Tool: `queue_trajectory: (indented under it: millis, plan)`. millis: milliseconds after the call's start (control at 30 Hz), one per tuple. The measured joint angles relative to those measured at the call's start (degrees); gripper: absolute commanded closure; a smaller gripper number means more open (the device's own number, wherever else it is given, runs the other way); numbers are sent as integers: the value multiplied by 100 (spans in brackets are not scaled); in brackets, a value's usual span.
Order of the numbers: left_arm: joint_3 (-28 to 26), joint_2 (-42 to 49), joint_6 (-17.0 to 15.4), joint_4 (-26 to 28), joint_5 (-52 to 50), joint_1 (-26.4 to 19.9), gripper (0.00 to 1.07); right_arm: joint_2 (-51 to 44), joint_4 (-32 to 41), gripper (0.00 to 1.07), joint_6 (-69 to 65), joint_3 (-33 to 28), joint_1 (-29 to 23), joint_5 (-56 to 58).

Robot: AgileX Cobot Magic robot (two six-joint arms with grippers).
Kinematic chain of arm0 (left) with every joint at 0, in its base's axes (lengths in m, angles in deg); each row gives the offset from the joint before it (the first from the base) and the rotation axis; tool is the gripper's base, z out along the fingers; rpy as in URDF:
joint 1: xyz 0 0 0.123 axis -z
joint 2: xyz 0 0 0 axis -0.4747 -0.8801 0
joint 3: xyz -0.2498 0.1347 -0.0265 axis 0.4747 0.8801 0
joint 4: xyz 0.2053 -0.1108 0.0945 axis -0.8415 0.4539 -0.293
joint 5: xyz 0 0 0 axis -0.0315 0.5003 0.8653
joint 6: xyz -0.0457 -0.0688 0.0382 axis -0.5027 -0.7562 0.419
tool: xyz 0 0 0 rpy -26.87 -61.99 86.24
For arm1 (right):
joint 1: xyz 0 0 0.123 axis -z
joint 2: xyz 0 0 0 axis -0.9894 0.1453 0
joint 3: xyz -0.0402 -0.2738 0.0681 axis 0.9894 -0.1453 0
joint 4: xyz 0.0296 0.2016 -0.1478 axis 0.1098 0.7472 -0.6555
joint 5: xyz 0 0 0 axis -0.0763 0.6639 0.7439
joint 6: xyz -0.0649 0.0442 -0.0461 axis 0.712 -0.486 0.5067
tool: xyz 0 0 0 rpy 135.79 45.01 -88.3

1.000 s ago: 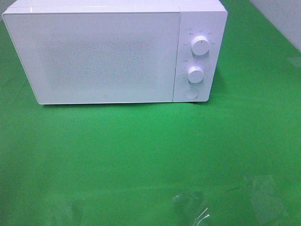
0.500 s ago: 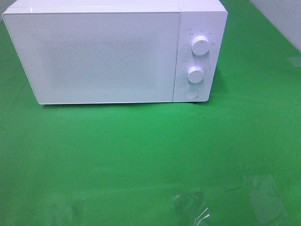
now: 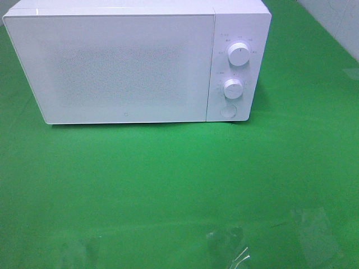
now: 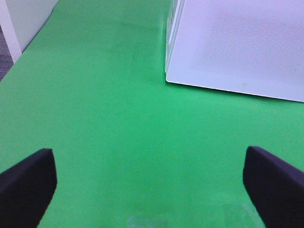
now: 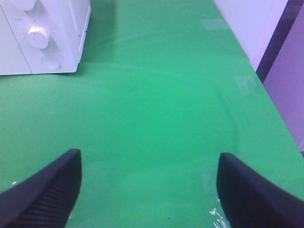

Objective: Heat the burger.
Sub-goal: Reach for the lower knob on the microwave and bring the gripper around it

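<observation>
A white microwave [image 3: 123, 67] stands at the far side of the green table [image 3: 168, 185]. Its door [image 3: 112, 70] is shut, and two knobs [image 3: 239, 54] sit on its right panel. The left gripper [image 4: 149, 183] hangs released over bare green on the near left, and the right gripper [image 5: 149, 190] gapes empty on the near right. I can't tell where the burger is.

Green tabletop [image 3: 168, 185], evenly lit, w/ plain white wall [image 3: 336, 19] along its far-right edge.
</observation>
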Motion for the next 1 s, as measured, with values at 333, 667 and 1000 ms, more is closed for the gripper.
queue_trajectory:
  millis: [333,667,1000]
  plan:
    - [0,0,0,0,0,0,5,0,0,33,0,0,0,0]
    - [0,0,0,0,0,0,5,0,0,33,0,0,0,0]
    - [0,0,0,0,0,0,5,940,0,33,-6,120,0,-842]
